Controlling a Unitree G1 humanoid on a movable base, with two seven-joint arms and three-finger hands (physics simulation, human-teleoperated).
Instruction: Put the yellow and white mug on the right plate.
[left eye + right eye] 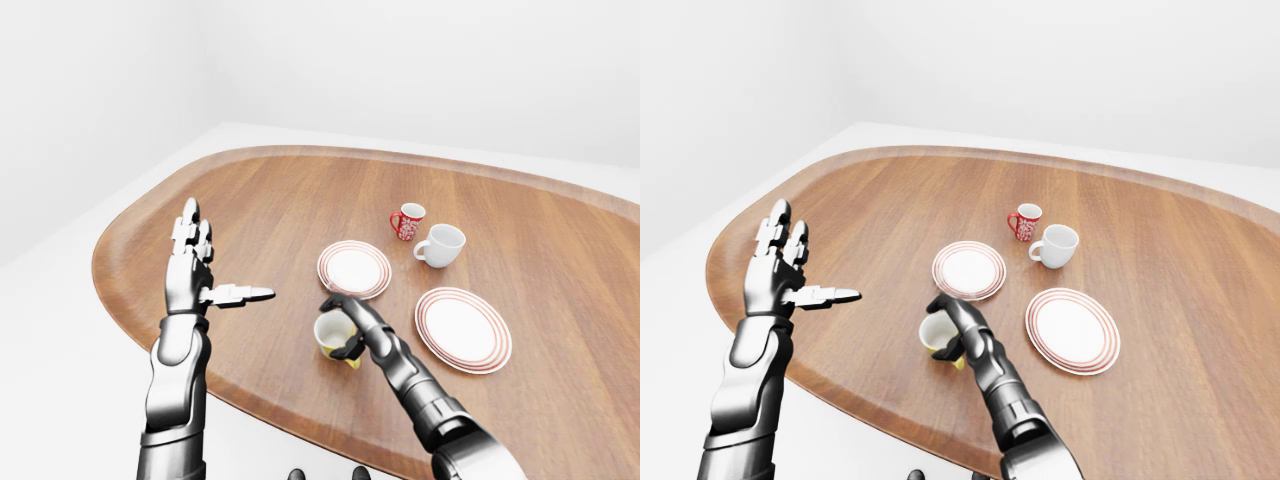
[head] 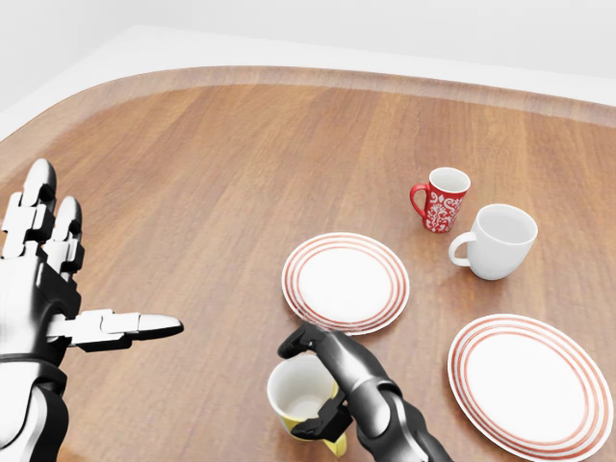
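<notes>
The yellow and white mug (image 2: pixel 300 397) stands upright on the wooden table (image 2: pixel 192 173), low in the head view, just below the left plate (image 2: pixel 345 281). My right hand (image 2: pixel 298 385) reaches in from the bottom edge, its fingers curled over the mug's upper rim and the thumb pressed against its lower side, so it is shut on the mug. The right plate (image 2: pixel 529 380), white with red rings, lies bare at the lower right, about a plate's width from the mug. My left hand (image 2: pixel 87 279) hovers open at the far left, fingers up and thumb pointing right.
A red patterned mug (image 2: pixel 441 199) and a plain white mug (image 2: pixel 496 241) stand above the right plate, towards the view's top right. The table's curved edge runs along the top and left of the head view.
</notes>
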